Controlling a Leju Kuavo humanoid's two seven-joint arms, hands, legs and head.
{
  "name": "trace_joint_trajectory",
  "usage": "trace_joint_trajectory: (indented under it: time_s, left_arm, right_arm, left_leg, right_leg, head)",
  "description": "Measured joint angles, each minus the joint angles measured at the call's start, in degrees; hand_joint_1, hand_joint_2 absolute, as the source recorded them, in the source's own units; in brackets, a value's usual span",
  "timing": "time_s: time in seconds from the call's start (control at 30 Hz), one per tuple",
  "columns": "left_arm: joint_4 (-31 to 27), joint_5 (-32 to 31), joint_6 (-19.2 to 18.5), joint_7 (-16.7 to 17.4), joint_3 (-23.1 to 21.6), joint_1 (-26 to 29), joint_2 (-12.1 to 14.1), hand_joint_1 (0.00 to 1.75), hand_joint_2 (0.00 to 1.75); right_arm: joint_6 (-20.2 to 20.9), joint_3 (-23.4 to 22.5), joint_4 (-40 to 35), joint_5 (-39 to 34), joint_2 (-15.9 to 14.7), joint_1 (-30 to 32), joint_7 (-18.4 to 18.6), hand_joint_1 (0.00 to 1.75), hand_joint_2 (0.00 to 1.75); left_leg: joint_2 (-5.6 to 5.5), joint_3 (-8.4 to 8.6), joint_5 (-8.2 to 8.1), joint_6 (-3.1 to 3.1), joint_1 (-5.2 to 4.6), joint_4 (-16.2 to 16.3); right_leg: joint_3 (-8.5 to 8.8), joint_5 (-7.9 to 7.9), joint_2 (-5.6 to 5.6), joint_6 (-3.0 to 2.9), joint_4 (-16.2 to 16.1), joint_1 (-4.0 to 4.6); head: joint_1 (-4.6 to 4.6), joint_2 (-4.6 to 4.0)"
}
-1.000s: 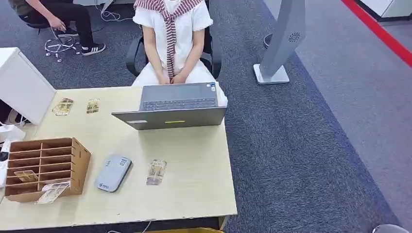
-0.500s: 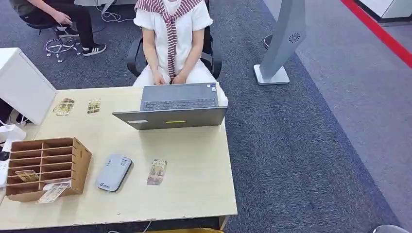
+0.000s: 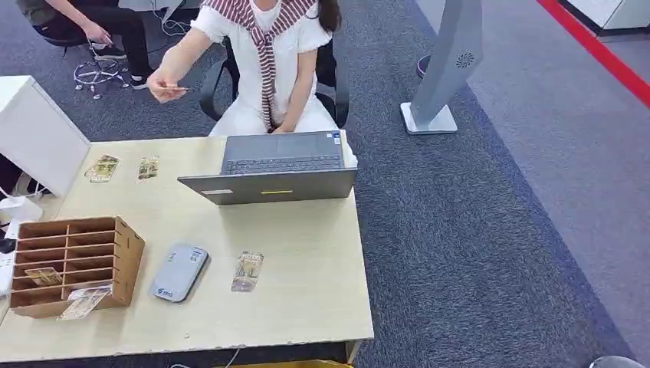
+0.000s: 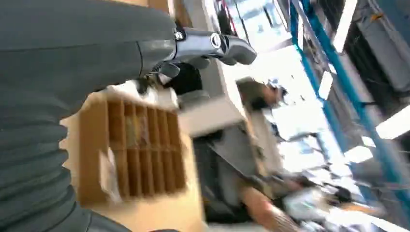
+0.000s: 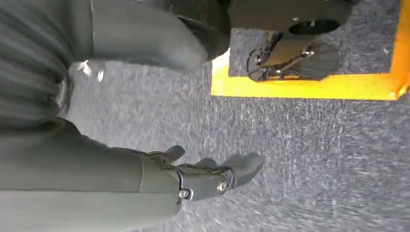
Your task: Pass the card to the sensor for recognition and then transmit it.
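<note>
Card (image 3: 247,271) beside sensor (image 3: 178,273) — head view

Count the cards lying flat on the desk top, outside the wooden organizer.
3: one card beside the grey sensor, two cards at the far left edge. The organizer holds more, some possibly hidden.

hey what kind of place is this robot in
Probably an office or reception desk: a person sits on an office chair at a wooden desk with a laptop, a card sorter, and grey carpet.
</note>
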Motion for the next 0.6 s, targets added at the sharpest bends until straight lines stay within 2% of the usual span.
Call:
trace_joint_trajectory:
  time_s: [0.03, 0.07, 0.1, 0.13, 0.23, 0.33, 0.4, 0.47, 0.53, 0.6]
  left_arm:
    - [-0.4, -6.4, 7.1, 3.5, -1.3, -2.2, 1.2, 0.00, 1.75]
    - [0.1, -9.6, 11.9, 6.0, -2.3, -4.3, 2.7, 0.00, 1.75]
    - [0.7, -11.3, 15.9, 7.1, -3.3, -6.0, 4.9, 0.00, 1.75]
    - [1.1, -11.8, 18.1, 7.5, -4.0, -7.0, 6.4, 0.00, 1.75]
    - [1.9, -13.0, 21.2, 8.4, -5.9, -9.1, 9.8, 0.00, 1.75]
    - [5.3, -24.1, 28.4, 15.2, -7.7, -12.6, 14.0, 0.00, 1.75]
    - [10.3, -34.7, 32.9, 20.9, -9.2, -17.7, 18.5, 0.00, 1.75]
    - [19.9, -45.3, 35.7, 27.7, -11.1, -25.1, 24.1, 0.00, 1.75]
    - [27.1, -50.2, 37.2, 29.9, -12.7, -30.5, 27.8, 0.00, 1.75]
    - [32.8, -55.2, 38.3, 32.4, -14.5, -35.0, 31.0, 0.00, 1.75]
  right_arm:
    - [0.1, 0.9, 0.0, 0.8, 0.0, -0.2, 0.4, 0.00, 1.75]
    - [0.2, 1.6, 0.0, 1.3, 0.0, -0.5, 0.7, 0.00, 1.75]
    - [0.3, 2.3, 0.0, 1.6, 0.0, -0.7, 0.9, 0.00, 1.75]
    - [0.3, 2.8, 0.1, 1.7, -0.1, -0.9, 1.0, 0.00, 1.75]
    - [0.3, 3.9, 0.2, 1.9, -0.1, -1.0, 1.1, 0.00, 1.75]
    - [0.9, 5.1, 0.3, 3.4, -0.3, -1.4, 1.2, 0.00, 1.75]
    - [1.4, 5.9, 0.3, 4.3, -0.3, -1.7, 1.6, 0.00, 1.75]
    - [1.8, 7.0, 0.3, 5.4, -0.3, -2.4, 2.2, 0.00, 1.75]
    - [4.2, 8.3, 0.0, 6.2, 0.1, -2.7, 2.6, 0.00, 1.75]
    - [4.5, 9.7, -0.2, 6.8, 0.8, -2.7, 2.8, 0.00, 1.75]
  left_leg:
    - [-0.01, 0.00, 0.06, -0.02, 0.00, 0.0]
    - [-0.01, -0.03, 0.13, -0.06, 0.05, 0.0]
    - [0.01, -0.03, 0.15, -0.10, 0.10, 0.0]
    - [0.06, -0.01, 0.14, -0.10, 0.10, 0.0]
    - [0.13, 0.01, 0.16, -0.14, 0.14, 0.0]
    - [0.04, -0.02, 0.22, -0.21, 0.15, 0.0]
    - [-0.11, -0.06, 0.36, -0.25, 0.14, 0.0]
    - [-0.28, -0.18, 0.55, -0.41, 0.29, 0.0]
    - [0.01, -0.21, 0.63, -0.52, 0.34, 0.0]
    - [0.04, -0.30, 0.72, -0.65, 0.34, 0.0]
  right_leg:
    - [0.00, 0.04, 0.00, -0.04, 0.0, 0.00]
    - [0.01, 0.10, 0.00, -0.08, 0.0, 0.03]
    - [0.02, 0.15, 0.03, -0.16, 0.0, 0.06]
    - [0.01, 0.18, 0.11, -0.20, 0.0, 0.08]
    - [-0.02, 0.18, 0.17, -0.22, 0.0, 0.15]
    - [-0.09, 0.19, 0.13, -0.23, 0.0, 0.20]
    - [-0.10, 0.24, 0.04, -0.21, 0.0, 0.20]
    - [-0.11, 0.42, -0.13, -0.43, 0.0, 0.27]
    - [-0.23, 0.62, -0.10, -0.63, 0.0, 0.32]
    - [-0.36, 0.73, -0.04, -0.73, 0.0, 0.32]
  head:
    - [0.04, 0.00]
    - [0.02, 0.02]
    - [0.15, 0.02]
    - [0.11, 0.02]
    - [-0.02, 0.02]
    - [-0.02, 0.00]
    - [-0.02, 0.02]
    - [0.00, 0.00]
    - [-0.07, 0.02]
    - [-0.09, 0.00]
